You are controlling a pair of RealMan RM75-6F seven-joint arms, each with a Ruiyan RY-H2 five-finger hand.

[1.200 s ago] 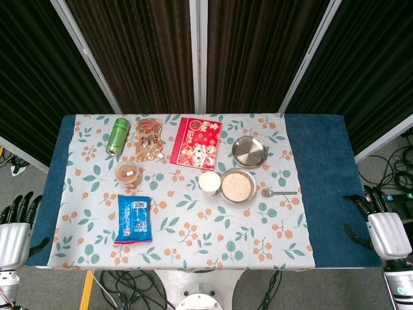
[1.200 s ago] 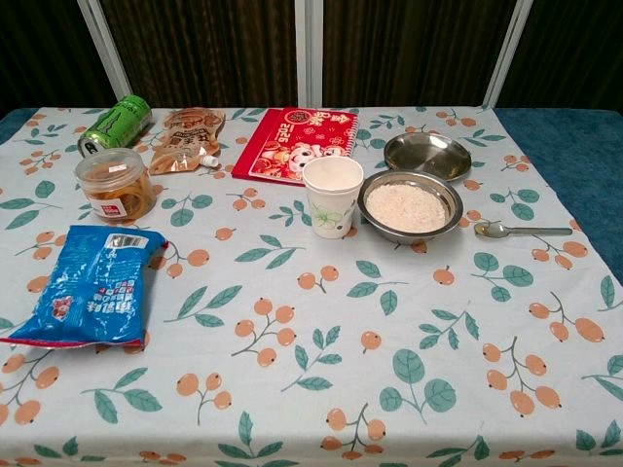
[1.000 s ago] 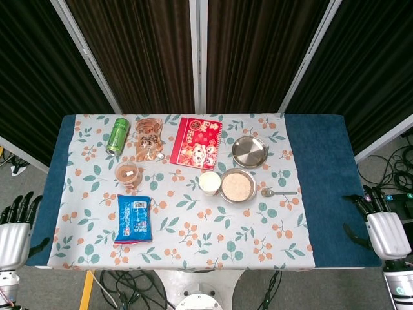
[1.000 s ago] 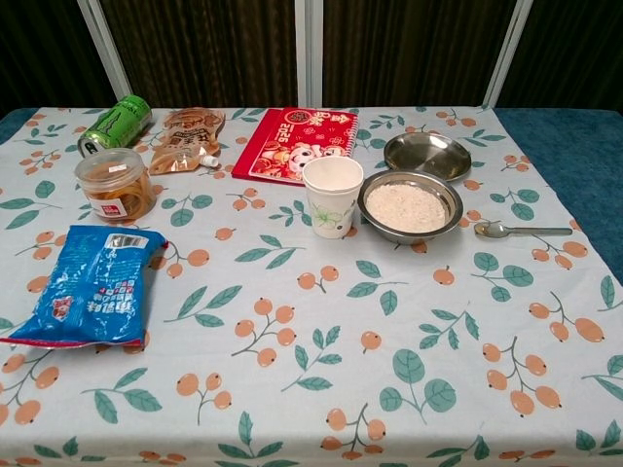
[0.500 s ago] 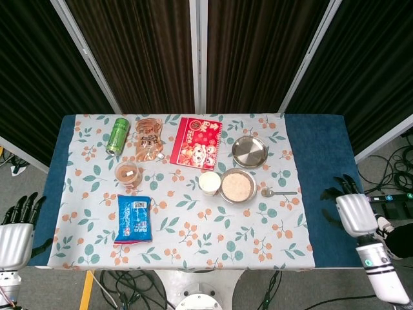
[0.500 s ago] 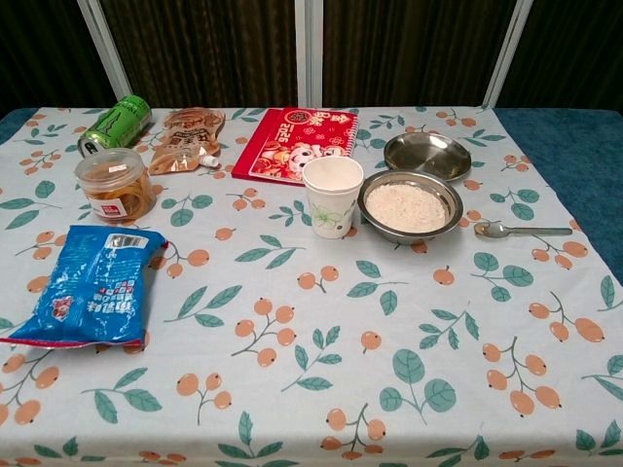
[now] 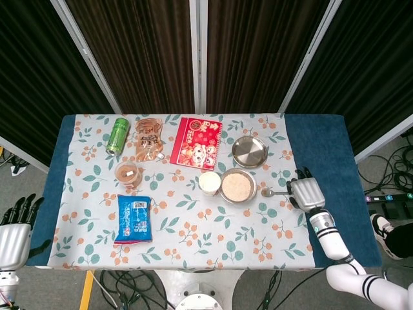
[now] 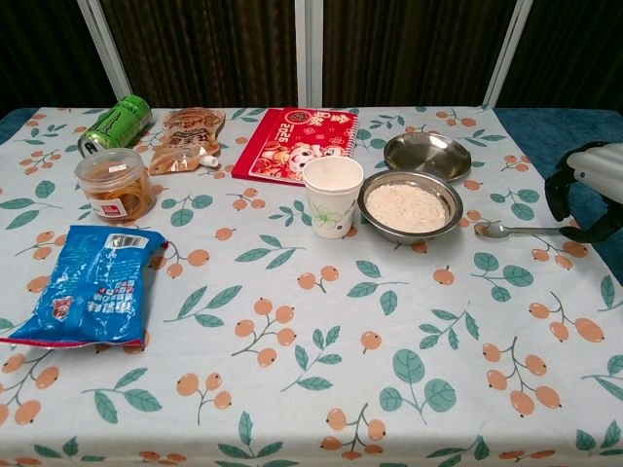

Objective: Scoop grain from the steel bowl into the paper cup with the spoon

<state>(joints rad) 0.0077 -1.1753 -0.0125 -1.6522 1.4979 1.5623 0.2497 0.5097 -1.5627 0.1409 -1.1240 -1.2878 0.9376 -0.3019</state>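
Observation:
The steel bowl (image 7: 238, 186) (image 8: 409, 206) holds pale grain and sits right of centre on the floral cloth. A white paper cup (image 7: 209, 183) (image 8: 332, 195) stands upright against its left side, and I cannot see into it. The metal spoon (image 7: 277, 192) (image 8: 521, 231) lies flat to the right of the bowl, its handle pointing right. My right hand (image 7: 305, 192) (image 8: 584, 190) hovers over the end of that handle with its fingers spread and curved downward, holding nothing. My left hand (image 7: 13, 229) hangs off the table's left edge, fingers apart and empty.
An empty steel dish (image 7: 250, 151) (image 8: 427, 154) sits just behind the grain bowl. Further left are a red booklet (image 7: 196, 142), a brown pouch (image 7: 148, 139), a green can (image 7: 117, 135), a lidded jar (image 7: 128, 174) and a blue snack bag (image 7: 133, 219).
My right hand has come in from beyond the table's right edge to above the spoon handle. The left hand stays low at the left; no object on the table has moved.

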